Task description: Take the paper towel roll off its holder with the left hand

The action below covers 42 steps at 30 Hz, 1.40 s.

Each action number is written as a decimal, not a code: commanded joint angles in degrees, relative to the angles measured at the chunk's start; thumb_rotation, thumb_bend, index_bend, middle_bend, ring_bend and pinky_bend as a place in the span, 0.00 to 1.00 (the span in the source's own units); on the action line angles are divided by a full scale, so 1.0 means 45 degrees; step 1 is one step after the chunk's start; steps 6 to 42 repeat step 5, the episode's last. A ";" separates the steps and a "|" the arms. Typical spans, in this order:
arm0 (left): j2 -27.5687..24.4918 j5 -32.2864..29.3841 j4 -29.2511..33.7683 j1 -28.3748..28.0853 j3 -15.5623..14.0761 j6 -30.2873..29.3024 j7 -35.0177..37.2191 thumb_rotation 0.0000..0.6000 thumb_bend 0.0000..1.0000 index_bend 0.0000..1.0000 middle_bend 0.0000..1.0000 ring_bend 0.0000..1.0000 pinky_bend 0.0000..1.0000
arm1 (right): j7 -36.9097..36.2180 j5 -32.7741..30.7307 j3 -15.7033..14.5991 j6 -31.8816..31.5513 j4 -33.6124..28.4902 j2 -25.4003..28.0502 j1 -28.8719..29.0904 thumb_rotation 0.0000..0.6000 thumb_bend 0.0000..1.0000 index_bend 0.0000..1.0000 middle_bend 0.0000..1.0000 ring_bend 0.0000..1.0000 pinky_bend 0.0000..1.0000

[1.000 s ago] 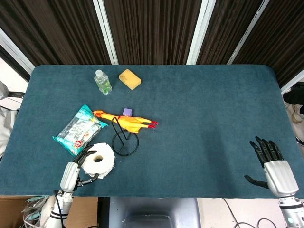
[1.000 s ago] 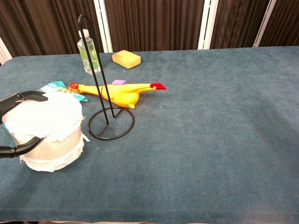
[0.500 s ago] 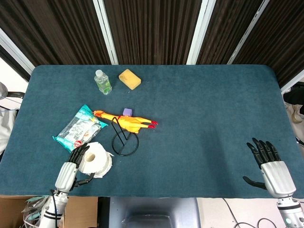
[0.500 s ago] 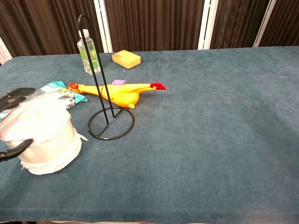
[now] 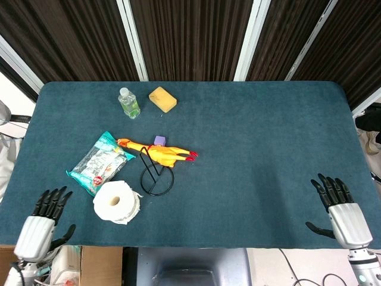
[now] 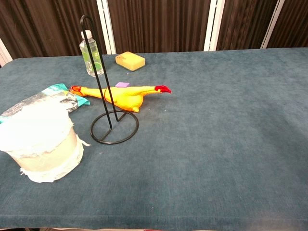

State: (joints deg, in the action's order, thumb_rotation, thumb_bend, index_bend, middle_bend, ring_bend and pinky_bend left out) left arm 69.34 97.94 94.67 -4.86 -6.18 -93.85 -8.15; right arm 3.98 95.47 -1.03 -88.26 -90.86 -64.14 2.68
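The white paper towel roll point(image 5: 116, 202) point(image 6: 39, 143) stands on end on the blue table, just left of the black wire holder point(image 5: 156, 176) point(image 6: 105, 98), which is bare. My left hand point(image 5: 43, 220) hovers at the table's near left corner, well apart from the roll, fingers spread and holding nothing. My right hand point(image 5: 338, 207) sits at the near right edge, also spread and empty. Neither hand shows in the chest view.
A rubber chicken point(image 5: 156, 152) lies behind the holder beside a small purple block point(image 5: 159, 140). A teal snack packet point(image 5: 100, 162) sits left of it. A clear bottle point(image 5: 128, 102) and a yellow sponge point(image 5: 162, 99) stand at the back left.
My left hand has let go of the roll and drawn back left toward the table's corner. The roll now stands alone on the table. The right hand has barely moved.
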 commanded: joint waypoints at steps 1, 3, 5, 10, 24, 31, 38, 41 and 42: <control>0.0308 -0.0007 -0.1368 0.0494 -0.0197 0.0005 0.0032 1.00 0.36 0.00 0.00 0.00 0.02 | 0.0057 0.0079 -0.0018 -0.0100 -0.0007 -0.0031 -0.0041 1.00 0.04 0.00 0.00 0.00 0.00; 0.0163 -0.0304 -0.1178 0.0340 -0.0298 0.0779 -0.0112 1.00 0.37 0.00 0.00 0.00 0.02 | 0.0031 0.0071 0.0010 -0.0171 0.0011 -0.0048 -0.0067 1.00 0.04 0.00 0.00 0.00 0.00; 0.0109 -0.0427 -0.0998 0.0197 -0.0241 0.1141 0.0052 1.00 0.37 0.00 0.00 0.00 0.01 | 0.0056 0.0014 0.0043 -0.0177 0.0022 -0.0063 -0.0075 1.00 0.04 0.00 0.00 0.00 0.00; 0.0109 -0.0427 -0.0998 0.0197 -0.0241 0.1141 0.0052 1.00 0.37 0.00 0.00 0.00 0.01 | 0.0056 0.0014 0.0043 -0.0177 0.0022 -0.0063 -0.0075 1.00 0.04 0.00 0.00 0.00 0.00; 0.0109 -0.0427 -0.0998 0.0197 -0.0241 0.1141 0.0052 1.00 0.37 0.00 0.00 0.00 0.01 | 0.0056 0.0014 0.0043 -0.0177 0.0022 -0.0063 -0.0075 1.00 0.04 0.00 0.00 0.00 0.00; 0.0109 -0.0427 -0.0998 0.0197 -0.0241 0.1141 0.0052 1.00 0.37 0.00 0.00 0.00 0.01 | 0.0056 0.0014 0.0043 -0.0177 0.0022 -0.0063 -0.0075 1.00 0.04 0.00 0.00 0.00 0.00; 0.0109 -0.0427 -0.0998 0.0197 -0.0241 0.1141 0.0052 1.00 0.37 0.00 0.00 0.00 0.01 | 0.0056 0.0014 0.0043 -0.0177 0.0022 -0.0063 -0.0075 1.00 0.04 0.00 0.00 0.00 0.00; 0.0109 -0.0427 -0.0998 0.0197 -0.0241 0.1141 0.0052 1.00 0.37 0.00 0.00 0.00 0.01 | 0.0056 0.0014 0.0043 -0.0177 0.0022 -0.0063 -0.0075 1.00 0.04 0.00 0.00 0.00 0.00; 0.0109 -0.0427 -0.0998 0.0197 -0.0241 0.1141 0.0052 1.00 0.37 0.00 0.00 0.00 0.01 | 0.0056 0.0014 0.0043 -0.0177 0.0022 -0.0063 -0.0075 1.00 0.04 0.00 0.00 0.00 0.00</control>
